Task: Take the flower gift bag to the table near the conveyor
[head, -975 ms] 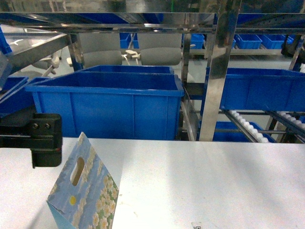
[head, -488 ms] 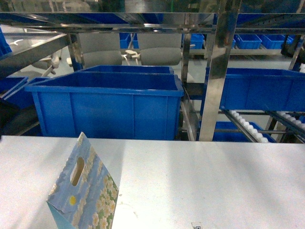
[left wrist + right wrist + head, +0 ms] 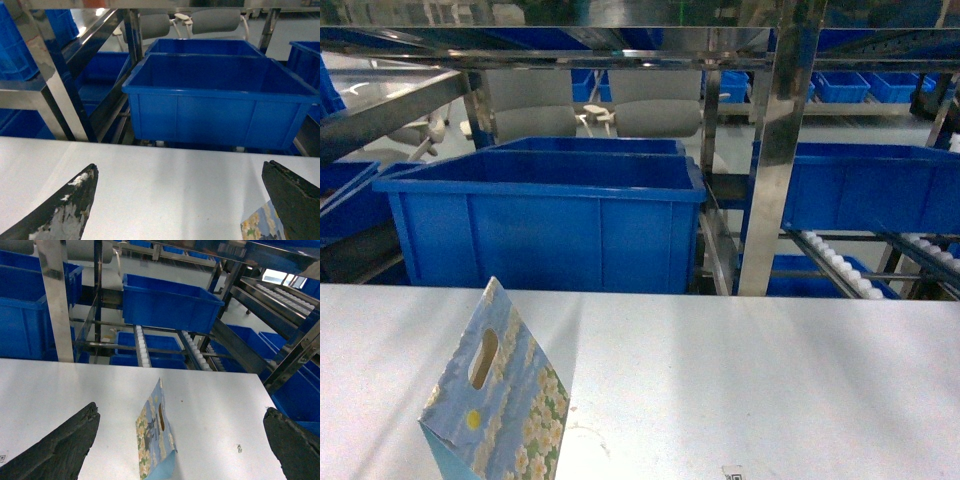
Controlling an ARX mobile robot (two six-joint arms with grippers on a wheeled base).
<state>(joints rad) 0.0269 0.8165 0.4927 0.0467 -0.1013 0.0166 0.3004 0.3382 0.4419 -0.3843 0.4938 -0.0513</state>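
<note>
The flower gift bag [image 3: 495,400] stands upright on the white table [image 3: 770,380] at the near left, sky-blue with white daisies and an oval handle hole. My left gripper [image 3: 180,167] is open above the table [image 3: 170,195], with one corner of the bag [image 3: 256,227] just inside its right finger. In the right wrist view the bag [image 3: 152,435] stands between the wide-open fingers of my right gripper [image 3: 182,410], touching neither. The conveyor [image 3: 840,265] with its white rollers [image 3: 142,347] runs behind the table's far edge. Neither gripper shows in the head view.
A large blue bin [image 3: 550,220] sits beyond the table's far edge, and other blue bins [image 3: 170,302] rest on the steel racks. A shiny steel post [image 3: 770,180] rises right of centre. Small dark marks [image 3: 239,448] dot the tabletop.
The dark arm part at the left edge of the head view has drawn back out of sight. The bag has not moved.
</note>
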